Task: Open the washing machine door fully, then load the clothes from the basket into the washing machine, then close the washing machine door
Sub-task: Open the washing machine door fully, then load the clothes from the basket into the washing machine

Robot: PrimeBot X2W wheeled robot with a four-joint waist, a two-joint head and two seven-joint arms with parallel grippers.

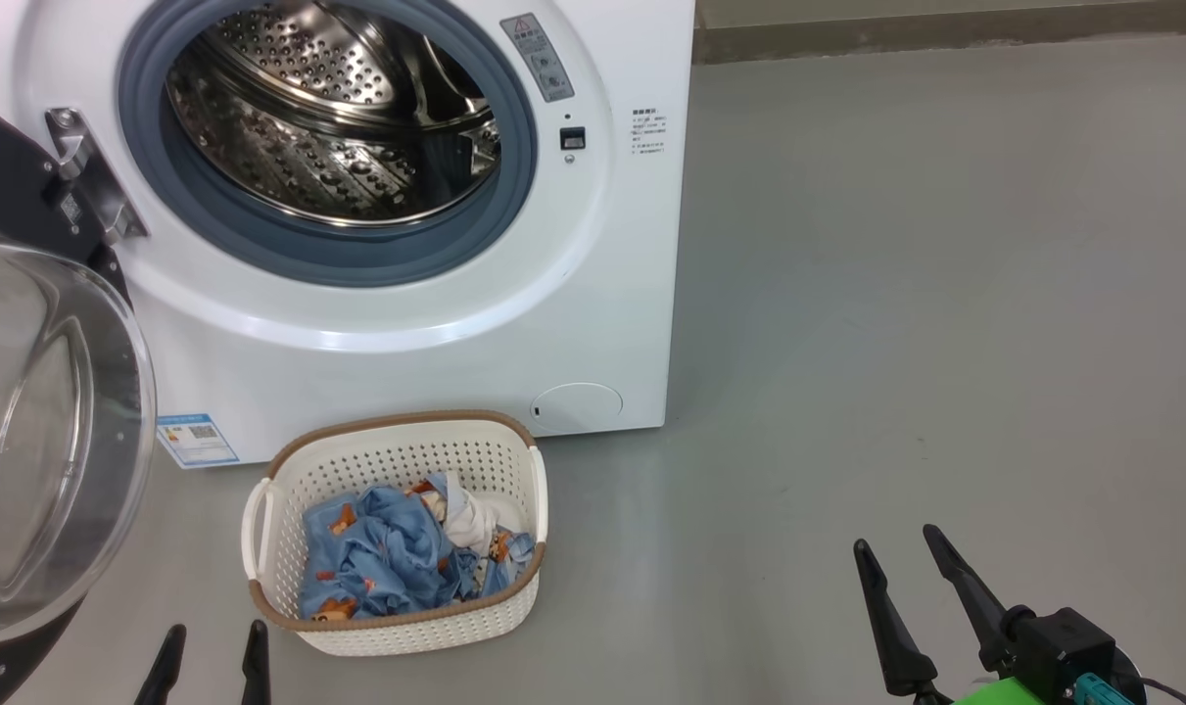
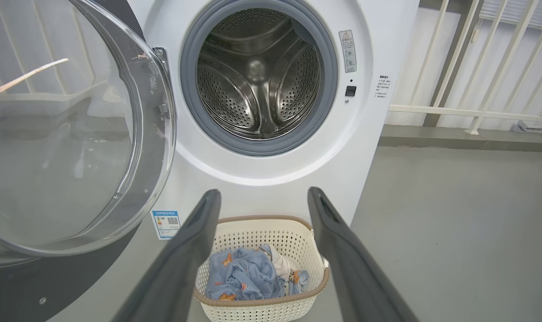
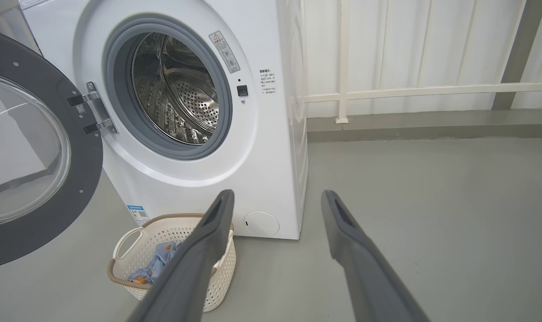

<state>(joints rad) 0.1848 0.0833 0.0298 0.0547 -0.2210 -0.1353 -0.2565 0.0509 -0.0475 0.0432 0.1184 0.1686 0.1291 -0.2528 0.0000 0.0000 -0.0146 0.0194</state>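
Observation:
The white washing machine (image 1: 593, 294) (image 2: 369, 147) (image 3: 271, 179) stands with its steel drum (image 1: 338, 117) exposed and bare. Its round black-rimmed glass door (image 1: 44, 431) (image 2: 60, 134) (image 3: 29, 152) hangs swung out to the left on its hinge. On the floor in front sits the cream perforated basket (image 1: 397, 627) (image 2: 262, 308) (image 3: 141, 243) holding the light blue printed clothes (image 1: 387, 558) (image 2: 244, 277) (image 3: 156, 264) and a white piece. My left gripper (image 1: 213, 636) (image 2: 264, 199) is open, just left of the basket. My right gripper (image 1: 901, 548) (image 3: 277, 199) is open over bare floor, well right of the basket.
Grey floor (image 1: 945, 294) stretches to the right of the machine. A white railing (image 3: 432, 91) and wall run behind, above a low kerb. A blue energy sticker (image 1: 197, 440) and a round flap (image 1: 578, 403) mark the machine's lower front.

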